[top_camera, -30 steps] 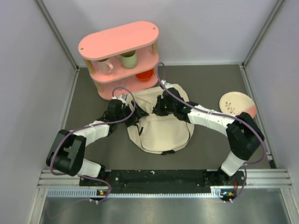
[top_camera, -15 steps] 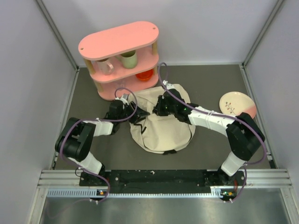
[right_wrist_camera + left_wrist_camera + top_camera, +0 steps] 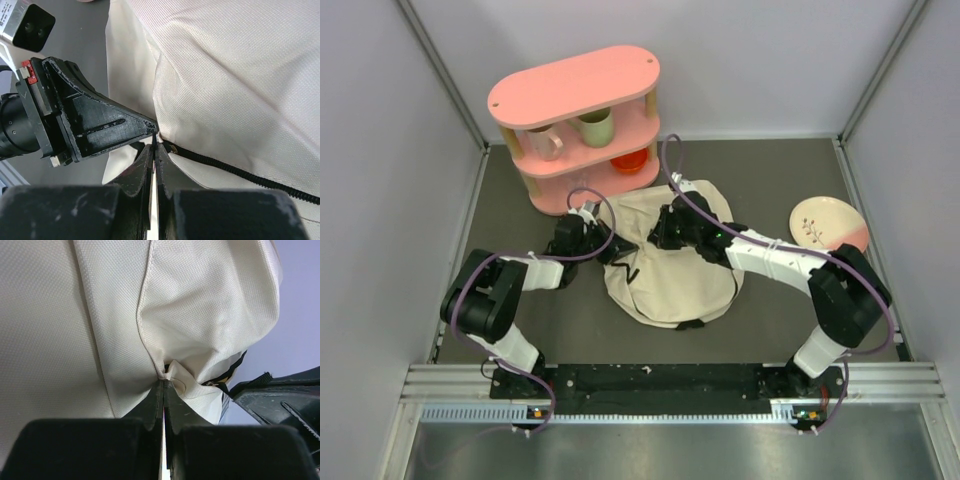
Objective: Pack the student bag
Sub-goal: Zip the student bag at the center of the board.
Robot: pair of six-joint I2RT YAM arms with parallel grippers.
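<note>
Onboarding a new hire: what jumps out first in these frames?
The cream backpack mid-table, with the left end effector and right end effector both shut on its fabric near the zipper. Behind it a pink two-tier shelf holds mugs; a plate lies far right.

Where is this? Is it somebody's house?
Probably a robot test booth, not a house: plain walls box in a dark table, two robot arms are bolted to a metal rail, and a pink shelf and student bag look like props.
</note>
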